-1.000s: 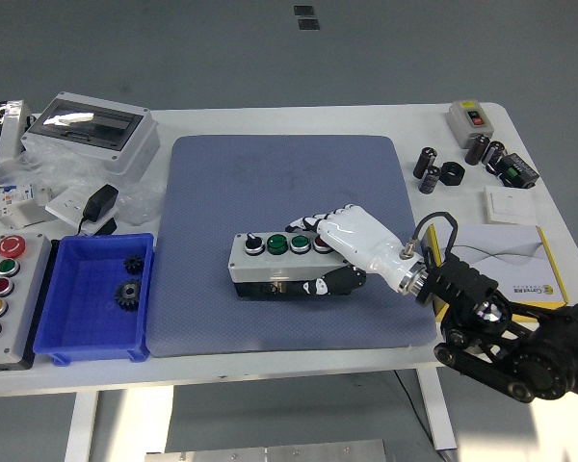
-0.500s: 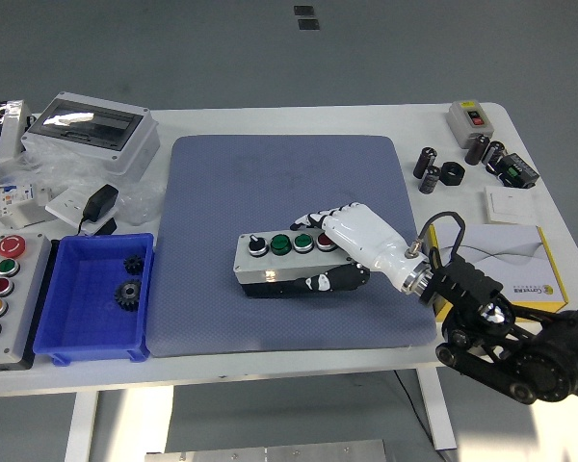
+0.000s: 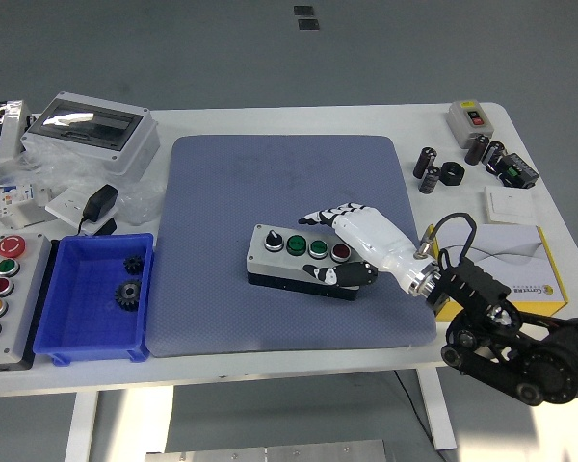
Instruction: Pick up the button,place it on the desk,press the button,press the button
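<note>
Shifted rightward and flattened: button box (image 3: 303, 256) now lies on the mat (image 3: 285, 192).
Right hand (image 3: 352, 248) is opening around it; letting go comes next.

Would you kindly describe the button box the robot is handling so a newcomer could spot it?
Find the blue-grey mat covering the middle of the white table. On its front right part lies a pale button box with a dark base, the right hand touching its right end. Unlike the taller box at the left edge, its buttons run sideways: black, two green, red.
</note>
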Robot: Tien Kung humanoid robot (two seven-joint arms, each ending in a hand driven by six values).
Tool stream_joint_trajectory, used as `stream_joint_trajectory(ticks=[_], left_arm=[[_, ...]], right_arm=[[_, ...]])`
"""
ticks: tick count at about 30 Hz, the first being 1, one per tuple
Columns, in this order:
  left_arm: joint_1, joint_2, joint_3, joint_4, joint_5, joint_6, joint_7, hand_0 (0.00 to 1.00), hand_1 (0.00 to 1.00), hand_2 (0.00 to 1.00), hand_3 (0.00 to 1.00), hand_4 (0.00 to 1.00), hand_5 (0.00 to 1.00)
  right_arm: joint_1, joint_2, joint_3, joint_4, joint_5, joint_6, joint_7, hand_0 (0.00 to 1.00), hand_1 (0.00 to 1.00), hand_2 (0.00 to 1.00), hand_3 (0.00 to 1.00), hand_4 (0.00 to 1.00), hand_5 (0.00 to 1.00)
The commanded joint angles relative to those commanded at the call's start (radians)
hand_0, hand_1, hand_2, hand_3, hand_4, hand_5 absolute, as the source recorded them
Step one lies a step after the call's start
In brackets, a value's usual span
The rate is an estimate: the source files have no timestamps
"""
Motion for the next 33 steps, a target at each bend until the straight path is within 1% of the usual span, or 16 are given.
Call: stream_joint_trajectory(ticks=[1,6,11,14,18,19,22,27,30,31,33], left_arm=[[0.0,0.0,0.001,0.0,-0.001,0.0,0.0,0.628,0.59,0.524,0.581,0.622,0.156],[0.002,-0.001,0.002,0.0,0.001,-0.002,0.001,0.628,0.59,0.524,0.581,0.622,0.156],[0.003,-0.003,0.002,0.0,0.003,-0.004,0.002,0.628,0.588,0.52,0.579,0.619,0.153],[0.004,-0.004,0.004,0.0,0.0,-0.004,0.001,0.628,0.587,0.519,0.579,0.615,0.148],[0.005,-0.006,0.006,0.0,-0.002,-0.004,0.001,0.628,0.587,0.519,0.579,0.615,0.148],[0.005,-0.006,0.005,0.0,-0.001,-0.004,0.002,0.628,0.585,0.517,0.579,0.613,0.146],[0.008,-0.007,0.003,0.0,0.0,-0.004,0.003,0.628,0.585,0.517,0.579,0.613,0.146],[0.009,-0.008,0.005,0.0,-0.004,-0.003,0.002,0.628,0.583,0.517,0.579,0.607,0.139],[0.011,-0.008,0.006,0.0,-0.005,-0.003,0.002,0.628,0.583,0.517,0.579,0.607,0.139],[0.011,-0.008,0.007,0.0,-0.007,-0.003,0.001,0.627,0.581,0.516,0.579,0.602,0.134],[0.011,-0.008,0.009,0.0,-0.011,-0.002,0.0,0.627,0.581,0.516,0.579,0.602,0.134]], right_arm=[[0.0,-0.004,0.001,0.005,0.005,0.001,0.0,0.802,0.745,0.753,0.829,0.612,0.072],[-0.002,-0.027,0.001,0.034,0.036,0.007,0.001,0.802,0.745,0.753,0.829,0.612,0.072],[-0.004,-0.041,0.003,0.053,0.048,0.008,0.001,0.795,0.742,0.752,0.829,0.617,0.083],[-0.013,-0.059,0.022,0.083,0.064,0.011,-0.002,0.798,0.745,0.753,0.831,0.62,0.093],[-0.041,-0.106,0.071,0.151,0.074,0.031,-0.02,0.798,0.745,0.753,0.831,0.62,0.093],[-0.048,-0.118,0.081,0.164,0.073,0.036,-0.025,0.796,0.747,0.757,0.834,0.629,0.112],[-0.076,-0.154,0.112,0.204,0.088,0.044,-0.03,0.796,0.747,0.757,0.834,0.629,0.112],[-0.127,-0.197,0.155,0.24,0.113,0.05,-0.027,0.795,0.749,0.761,0.836,0.643,0.117],[-0.159,-0.22,0.186,0.263,0.132,0.064,-0.028,0.795,0.749,0.761,0.836,0.643,0.117],[-0.174,-0.231,0.206,0.282,0.154,0.077,-0.028,0.801,0.757,0.779,0.862,0.746,0.219],[-0.206,-0.254,0.25,0.325,0.21,0.109,-0.032,0.801,0.757,0.779,0.862,0.746,0.219]])
